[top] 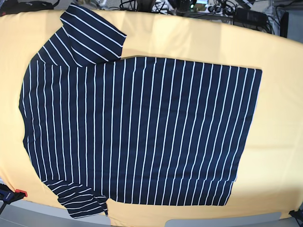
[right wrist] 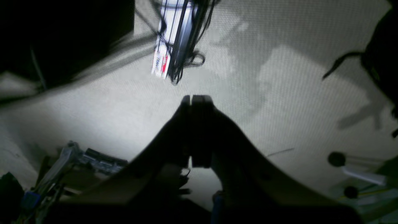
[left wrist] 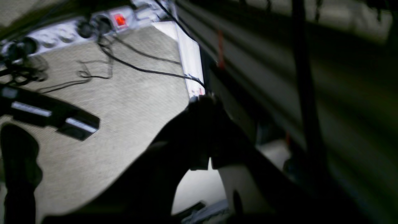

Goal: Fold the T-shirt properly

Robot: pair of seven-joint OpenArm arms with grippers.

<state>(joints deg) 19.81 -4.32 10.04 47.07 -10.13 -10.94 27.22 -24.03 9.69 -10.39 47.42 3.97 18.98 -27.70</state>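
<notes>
The dark navy T-shirt (top: 137, 132) with thin white stripes lies flat on the yellow-orange cloth (top: 279, 118) in the base view. Its neck end is at the left, its hem at the right, and one sleeve points to the top left and one to the bottom left. Neither arm shows in the base view. In the left wrist view my left gripper (left wrist: 202, 102) is shut and empty, off the table over grey carpet. In the right wrist view my right gripper (right wrist: 193, 100) is shut and empty, also over carpet. Neither wrist view shows the shirt.
A white power strip (left wrist: 77, 28) with a red switch and black cables (left wrist: 140, 68) lie on the carpet. A white table leg or rail (left wrist: 192, 62) runs beside the left gripper. A cable-wrapped post (right wrist: 174, 34) stands ahead of the right gripper. A red clamp (top: 18, 193) sits at the table's front left.
</notes>
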